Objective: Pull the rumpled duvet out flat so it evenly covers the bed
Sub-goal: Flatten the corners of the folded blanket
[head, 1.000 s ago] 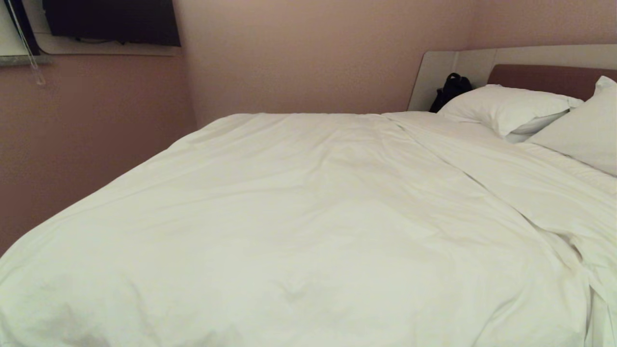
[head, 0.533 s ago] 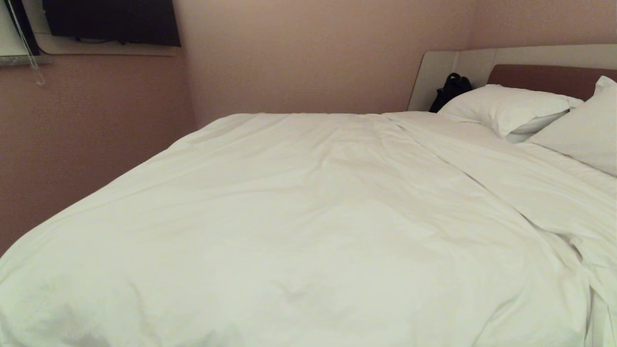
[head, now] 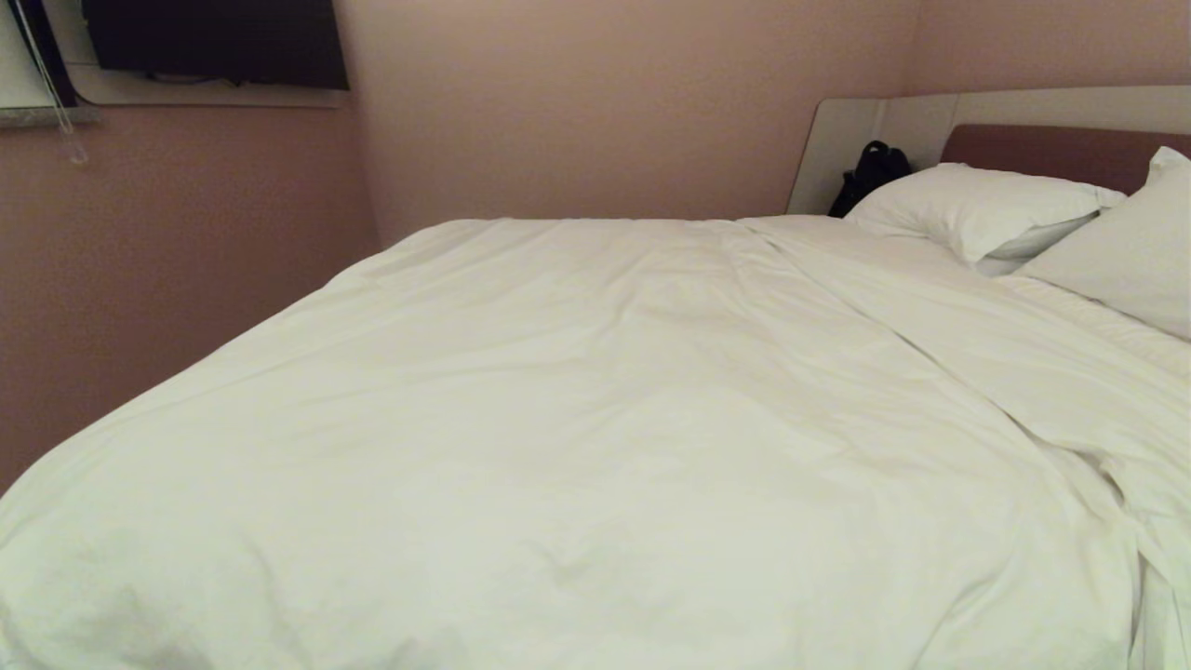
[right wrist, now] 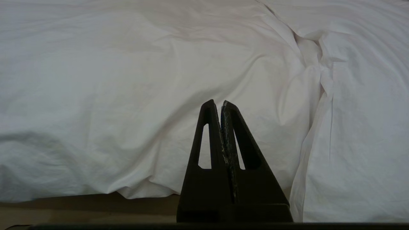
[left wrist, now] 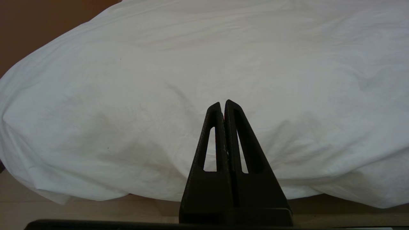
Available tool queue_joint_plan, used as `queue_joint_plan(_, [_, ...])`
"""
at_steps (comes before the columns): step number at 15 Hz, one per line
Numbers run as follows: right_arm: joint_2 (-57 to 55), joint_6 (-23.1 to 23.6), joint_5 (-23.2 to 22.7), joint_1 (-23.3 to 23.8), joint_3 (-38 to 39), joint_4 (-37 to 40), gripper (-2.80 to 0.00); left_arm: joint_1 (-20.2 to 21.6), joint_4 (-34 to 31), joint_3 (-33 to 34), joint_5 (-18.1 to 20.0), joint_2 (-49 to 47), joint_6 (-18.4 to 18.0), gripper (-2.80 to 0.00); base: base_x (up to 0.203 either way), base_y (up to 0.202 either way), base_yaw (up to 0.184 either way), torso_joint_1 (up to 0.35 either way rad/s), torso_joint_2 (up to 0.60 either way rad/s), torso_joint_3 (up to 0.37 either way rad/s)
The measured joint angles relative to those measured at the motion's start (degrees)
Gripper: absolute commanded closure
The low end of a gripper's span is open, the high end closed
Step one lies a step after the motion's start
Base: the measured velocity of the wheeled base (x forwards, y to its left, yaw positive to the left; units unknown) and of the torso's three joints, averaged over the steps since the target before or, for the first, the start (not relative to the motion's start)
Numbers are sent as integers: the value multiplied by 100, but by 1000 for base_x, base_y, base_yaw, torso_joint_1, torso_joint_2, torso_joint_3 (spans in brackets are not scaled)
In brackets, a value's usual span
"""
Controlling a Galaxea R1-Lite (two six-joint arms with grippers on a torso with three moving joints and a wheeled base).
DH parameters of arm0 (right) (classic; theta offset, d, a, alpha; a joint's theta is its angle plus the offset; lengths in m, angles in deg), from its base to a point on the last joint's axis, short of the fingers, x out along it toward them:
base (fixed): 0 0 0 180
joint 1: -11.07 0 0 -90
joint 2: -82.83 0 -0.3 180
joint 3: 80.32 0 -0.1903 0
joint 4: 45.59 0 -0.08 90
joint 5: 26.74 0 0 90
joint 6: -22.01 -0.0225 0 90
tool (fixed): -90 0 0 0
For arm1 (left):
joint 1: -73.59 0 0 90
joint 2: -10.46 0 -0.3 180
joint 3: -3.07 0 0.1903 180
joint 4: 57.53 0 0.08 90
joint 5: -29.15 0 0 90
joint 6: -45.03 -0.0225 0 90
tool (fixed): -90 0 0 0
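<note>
The white duvet (head: 577,419) lies spread over most of the bed (head: 1042,149), with creases and a long fold running toward the near right corner. Neither arm shows in the head view. In the left wrist view my left gripper (left wrist: 223,103) is shut and empty, pointing at the duvet (left wrist: 159,95) where it hangs over the bed's near side. My right gripper (right wrist: 218,103) is also shut with nothing in it, facing the duvet (right wrist: 127,80) beside a bunched fold (right wrist: 319,80).
Two white pillows (head: 977,209) (head: 1126,261) lie at the headboard, with a black bag (head: 870,172) beside them. Pink walls close in on the left and far sides, and a dark screen (head: 214,42) hangs on the wall. Pale floor (left wrist: 80,210) shows below the duvet's hanging edge.
</note>
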Motion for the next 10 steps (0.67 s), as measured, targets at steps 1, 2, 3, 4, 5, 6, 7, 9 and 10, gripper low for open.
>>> queue_joint_plan(1, [0, -2, 4, -2, 0, -2, 0, 0, 0, 0, -2, 0, -2, 0, 0, 0, 0, 0, 0, 0])
queue_joint_plan(2, [0, 0, 0, -2, 0, 0, 0, 0, -1, 0, -2, 0, 0, 0, 0, 0, 0, 0, 0, 0])
queue_joint_plan(3, [0, -1, 2, -2, 0, -2, 0, 0, -1, 0, -2, 0, 3, 0, 0, 0, 0, 0, 0, 0])
queue_joint_plan(4, [0, 0, 2, -2, 0, -1, 0, 0, -1, 0, -2, 0, 0, 0, 0, 0, 0, 0, 0, 0])
queue_joint_plan(5, [0, 0, 2, -2, 0, -2, 0, 0, -1, 0, -2, 0, 1, 0, 0, 0, 0, 0, 0, 0])
queue_joint_plan(6, [0, 0, 2, -2, 0, -2, 0, 0, -1, 0, 0, 0, 1, 0, 0, 0, 0, 0, 0, 0])
queue_joint_plan(7, [0, -1, 2, -2, 0, 0, 0, 0, -1, 0, -2, 0, 1, 0, 0, 0, 0, 0, 0, 0])
queue_joint_plan(9, [0, 0, 2, -2, 0, 1, 0, 0, -1, 0, 0, 0, -4, 0, 0, 0, 0, 0, 0, 0])
queue_joint_plan(10, [0, 0, 4, -2, 0, 1, 0, 0, -7, 0, -7, 0, -33, 0, 0, 0, 0, 0, 0, 0])
